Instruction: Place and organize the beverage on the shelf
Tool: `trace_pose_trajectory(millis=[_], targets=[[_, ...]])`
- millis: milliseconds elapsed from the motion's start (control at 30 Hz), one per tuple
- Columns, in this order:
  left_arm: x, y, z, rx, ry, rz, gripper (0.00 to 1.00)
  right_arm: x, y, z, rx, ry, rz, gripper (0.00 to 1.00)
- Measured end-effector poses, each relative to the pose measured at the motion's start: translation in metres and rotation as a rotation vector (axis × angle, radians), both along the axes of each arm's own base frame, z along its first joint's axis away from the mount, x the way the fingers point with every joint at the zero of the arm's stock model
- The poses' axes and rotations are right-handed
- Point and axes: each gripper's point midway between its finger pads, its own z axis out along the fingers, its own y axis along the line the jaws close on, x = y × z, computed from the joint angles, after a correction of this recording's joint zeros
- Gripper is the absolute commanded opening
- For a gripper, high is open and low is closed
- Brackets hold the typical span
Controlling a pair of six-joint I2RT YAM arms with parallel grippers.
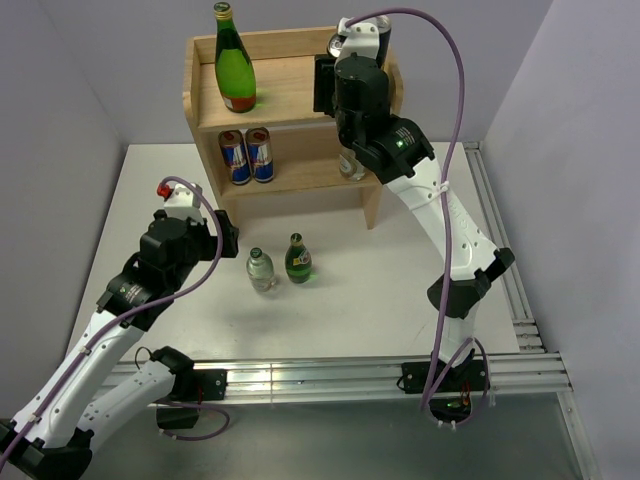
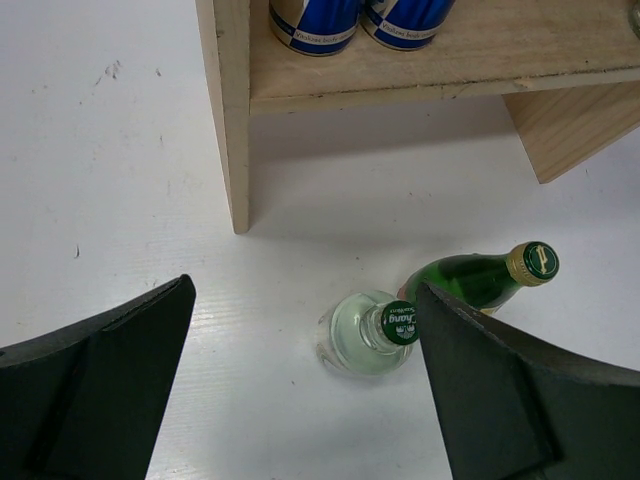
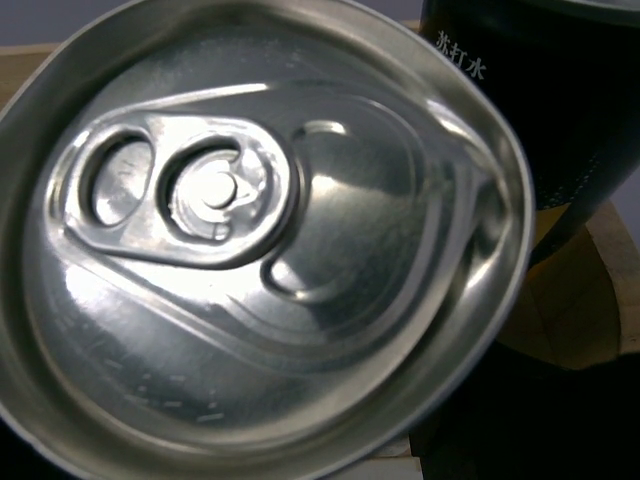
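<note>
The light wood shelf (image 1: 290, 75) stands at the back; its side panel shows in the left wrist view (image 2: 235, 120). A tall green bottle (image 1: 235, 65) stands on its top board. Two blue cans (image 1: 247, 155) stand on the lower tier and show in the left wrist view (image 2: 360, 20). My right wrist (image 1: 358, 90) hangs over the top board's right end, its fingers hidden. A silver can top (image 3: 270, 240) fills the right wrist view, with a black can (image 3: 540, 100) beside it. My left gripper (image 2: 305, 287) is open and empty above a clear bottle (image 2: 365, 335) and a small green bottle (image 2: 470, 280).
The clear bottle (image 1: 260, 270) and the small green bottle (image 1: 298, 260) stand side by side on the white table in front of the shelf. A clear glass item (image 1: 350, 165) shows on the lower tier's right, partly behind the right arm. Walls close in on three sides.
</note>
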Motion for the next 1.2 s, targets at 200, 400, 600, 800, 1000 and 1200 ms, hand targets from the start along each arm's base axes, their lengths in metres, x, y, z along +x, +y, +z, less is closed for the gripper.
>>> trace_pose_trajectory(millis=[200,400,600,800,1000,1200], targets=[[0.0000,0.0000,0.0000,0.000,0.000,0.000,0.99,0.0015,0.0009,0.0000,0.017,-0.003,-0.002,0.82],[-0.0001,-0.0003,0.0000,-0.002,0.001,-0.003,0.99,0.0044,0.0041,0.0019,0.048,-0.017,0.001,0.96],[-0.0003,-0.0005,0.0002,-0.003,0.000,-0.005,0.99,0.0063,0.0061,-0.0026,0.047,-0.012,0.002,0.96],[-0.0005,-0.0009,0.0004,-0.004,0.000,-0.007,0.99,0.0066,0.0064,-0.0030,0.057,-0.011,0.000,0.95],[-0.0008,-0.0017,0.0003,-0.006,0.001,-0.013,0.99,0.0069,0.0060,-0.0021,0.070,-0.014,-0.006,0.95],[-0.0008,-0.0017,0.0003,-0.007,0.001,-0.013,0.99,0.0088,0.0076,-0.0041,0.076,-0.016,-0.009,0.95]])
